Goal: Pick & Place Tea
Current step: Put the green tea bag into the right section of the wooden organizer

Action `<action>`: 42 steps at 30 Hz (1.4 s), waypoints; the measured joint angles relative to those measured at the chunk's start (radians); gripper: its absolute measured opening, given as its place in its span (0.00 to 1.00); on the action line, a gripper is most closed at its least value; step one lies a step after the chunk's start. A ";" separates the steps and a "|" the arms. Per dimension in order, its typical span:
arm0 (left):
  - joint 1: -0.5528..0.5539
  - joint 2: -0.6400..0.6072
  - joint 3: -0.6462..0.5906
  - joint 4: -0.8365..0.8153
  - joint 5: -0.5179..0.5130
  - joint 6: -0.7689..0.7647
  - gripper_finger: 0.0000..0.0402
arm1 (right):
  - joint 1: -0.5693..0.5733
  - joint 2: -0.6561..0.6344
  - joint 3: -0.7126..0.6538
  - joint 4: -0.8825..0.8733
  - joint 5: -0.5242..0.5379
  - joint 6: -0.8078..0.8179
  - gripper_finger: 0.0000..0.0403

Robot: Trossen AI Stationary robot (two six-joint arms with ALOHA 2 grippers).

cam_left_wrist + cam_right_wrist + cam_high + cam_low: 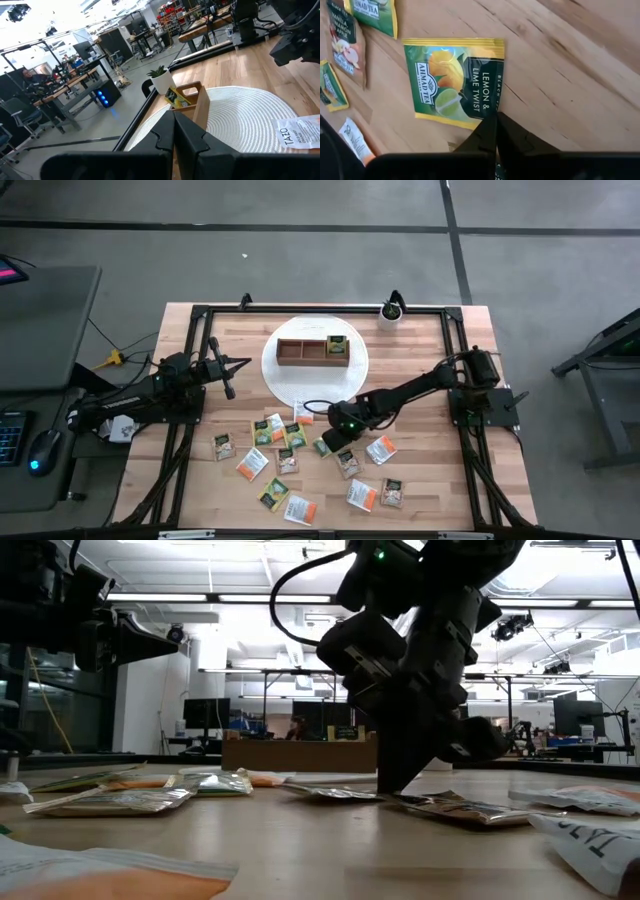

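Note:
Several tea sachets (285, 455) lie flat across the near half of the wooden table. My right gripper (326, 442) is down among them, shut at the edge of a green-yellow lemon-and-lime sachet (452, 77); its fingertips (390, 785) reach the tabletop. A brown wooden box (313, 352) stands on a round white mat (290, 385), with one green-yellow sachet (336, 346) in its right compartment. My left gripper (228, 380) hovers shut and level over the table's left side, touching nothing. My right gripper has its two fingers closed together on one edge of the green-yellow sachet, near a corner (489, 109). The fingers slant down from the table's right side. The sachet lies flat on the table, its printed face up.
A small potted plant (391, 313) stands at the far edge. A white-orange sachet (295, 132) lies on the mat's near edge. A black frame (455, 380) runs round the table. Bare wood lies to the right of the mat and at the far left.

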 joint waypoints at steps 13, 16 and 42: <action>0.000 0.000 0.000 0.000 0.000 0.000 0.00 | -0.004 -0.017 0.073 -0.113 0.063 -0.090 0.00; 0.000 0.000 0.000 0.000 0.000 0.000 0.00 | -0.006 -0.022 0.132 -0.167 0.073 -0.131 0.00; 0.000 0.000 0.000 0.000 0.000 0.000 0.00 | -0.077 -0.028 0.679 -0.968 0.568 -0.796 0.00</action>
